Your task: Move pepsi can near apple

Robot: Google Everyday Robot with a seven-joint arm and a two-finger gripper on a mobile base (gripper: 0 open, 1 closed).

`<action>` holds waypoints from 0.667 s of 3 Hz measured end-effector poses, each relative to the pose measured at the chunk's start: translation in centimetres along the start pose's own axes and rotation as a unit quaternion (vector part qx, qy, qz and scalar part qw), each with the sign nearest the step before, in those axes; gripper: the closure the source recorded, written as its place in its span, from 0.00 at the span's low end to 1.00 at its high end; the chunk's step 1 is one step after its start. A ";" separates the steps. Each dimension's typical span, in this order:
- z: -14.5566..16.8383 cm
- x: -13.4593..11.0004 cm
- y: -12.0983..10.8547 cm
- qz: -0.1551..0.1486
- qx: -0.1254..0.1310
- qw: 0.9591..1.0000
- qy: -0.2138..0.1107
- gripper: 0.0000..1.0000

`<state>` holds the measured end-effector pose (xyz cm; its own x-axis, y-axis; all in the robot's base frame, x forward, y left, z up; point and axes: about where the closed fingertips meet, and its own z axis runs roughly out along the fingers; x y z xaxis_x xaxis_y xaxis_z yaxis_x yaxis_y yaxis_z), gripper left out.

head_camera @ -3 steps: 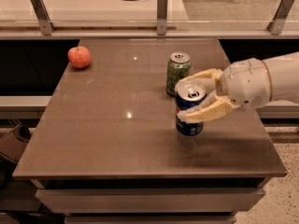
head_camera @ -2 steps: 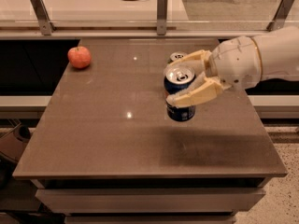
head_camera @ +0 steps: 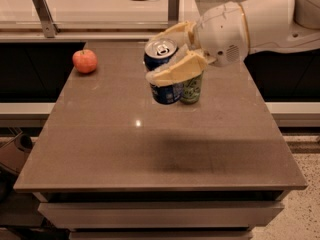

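Above the middle of the brown table (head_camera: 125, 154), the gripper (head_camera: 159, 55) reaches in from the right, its cream fingers (head_camera: 176, 69) clamped around the pepsi can (head_camera: 166, 92). The can is tilted and hides part of the green can (head_camera: 192, 89) behind it. At the table's far left corner, well apart, sits the apple (head_camera: 85, 61).

Warm, rather dim overhead light. My pincer (head_camera: 162, 59), clasped on the pepsi can (head_camera: 165, 91) above mid-tabletop (head_camera: 90, 149), throws a broad soft shadow toward the near edge. Small glare spot beside it; rear counter (head_camera: 100, 4) washed bright.
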<state>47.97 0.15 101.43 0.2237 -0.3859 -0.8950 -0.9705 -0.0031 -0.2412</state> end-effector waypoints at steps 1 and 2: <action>1.4 -2.4 -2.4 -0.010 0.025 1.000 -0.006 1.00; 1.0 -3.6 -5.9 -0.011 0.063 0.998 -0.020 1.00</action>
<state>53.00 2.48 105.69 0.2508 -0.3506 -0.9023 -0.9467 0.1058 -0.3042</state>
